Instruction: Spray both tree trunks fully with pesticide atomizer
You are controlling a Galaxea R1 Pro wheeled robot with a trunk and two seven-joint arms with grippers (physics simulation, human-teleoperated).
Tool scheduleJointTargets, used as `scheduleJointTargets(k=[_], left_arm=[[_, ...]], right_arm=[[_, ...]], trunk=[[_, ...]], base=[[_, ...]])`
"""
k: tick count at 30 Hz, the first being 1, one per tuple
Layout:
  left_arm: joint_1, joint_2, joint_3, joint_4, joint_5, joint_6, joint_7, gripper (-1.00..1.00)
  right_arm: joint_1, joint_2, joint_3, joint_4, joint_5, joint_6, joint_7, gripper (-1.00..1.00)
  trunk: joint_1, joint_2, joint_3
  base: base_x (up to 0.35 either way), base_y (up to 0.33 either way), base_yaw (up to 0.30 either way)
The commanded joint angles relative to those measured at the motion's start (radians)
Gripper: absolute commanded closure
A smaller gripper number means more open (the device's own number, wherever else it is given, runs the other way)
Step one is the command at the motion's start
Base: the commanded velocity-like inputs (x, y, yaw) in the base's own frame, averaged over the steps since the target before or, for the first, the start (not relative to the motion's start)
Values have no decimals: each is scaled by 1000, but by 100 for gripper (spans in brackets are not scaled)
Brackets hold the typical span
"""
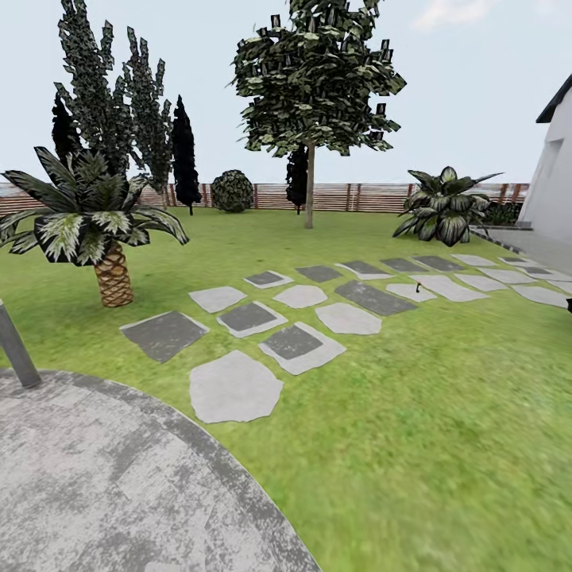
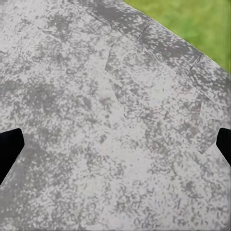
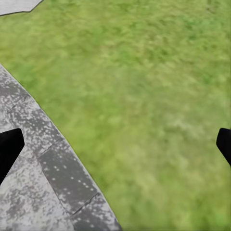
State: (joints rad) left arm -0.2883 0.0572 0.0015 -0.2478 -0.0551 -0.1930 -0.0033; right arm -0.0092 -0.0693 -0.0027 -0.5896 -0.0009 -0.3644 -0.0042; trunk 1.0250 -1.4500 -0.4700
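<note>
Head view looks out across the garden lawn (image 1: pixel 413 413): green grass bounded at the far side by a brown slatted fence (image 1: pixel 349 197), with a white house wall (image 1: pixel 552 183) at the right edge. A curved grey mottled paved pad (image 1: pixel 103 485) occupies the near left corner, its rim meeting the grass; a grey slanted post (image 1: pixel 16 345) stands at its far left edge. A run of pale and dark grey stepping stones (image 1: pixel 302 318) crosses the lawn from the pad toward the house. Pesticide atomizer (image 1: pixel 417 287): tiny dark upright object standing among the far stepping stones, right of centre, well away from the pad; details too small to resolve. One tall tree (image 1: pixel 314 71) with a straight bare tree trunk (image 1: pixel 309 191) stands near the fence, beyond the stones. A short palm (image 1: pixel 95 222) with a scaly orange-brown trunk sits on the grass at left; dark cypresses (image 1: pixel 184 155) and a round bush (image 1: pixel 233 191) line the fence behind it, and a broad-leaved shrub (image 1: pixel 445 208) grows near the house. Left gripper (image 2: pixel 115 149): in the left wrist view its two dark fingertips (image 2: pixel 8 149) sit at opposite edges of the picture, spread wide, nothing between them, grey paving beneath. Right gripper (image 3: pixel 115 149): in the right wrist view its fingertips (image 3: pixel 8 149) are likewise spread wide and empty, over the line where the pad's dark rim meets the grass.
</note>
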Motion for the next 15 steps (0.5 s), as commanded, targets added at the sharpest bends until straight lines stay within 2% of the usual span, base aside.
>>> scheduleJointTargets(k=[1,9,15], left_arm=[[0,0,0,0,0,-1,0,-100],[-1,0,0,5,1,-5,-1,-100],[-2,1,28,24,1,-11,8,-100]], right_arm=[[0,1,0,0,-1,0,0,-100],[0,3,1,3,-3,1,0,-100],[0,3,0,5,-5,1,0,-100]], trunk=[[4,-7,-3],[34,-63,-28],[57,-105,-47]], base=[[2,0,0],[0,0,0],[0,0,0]])
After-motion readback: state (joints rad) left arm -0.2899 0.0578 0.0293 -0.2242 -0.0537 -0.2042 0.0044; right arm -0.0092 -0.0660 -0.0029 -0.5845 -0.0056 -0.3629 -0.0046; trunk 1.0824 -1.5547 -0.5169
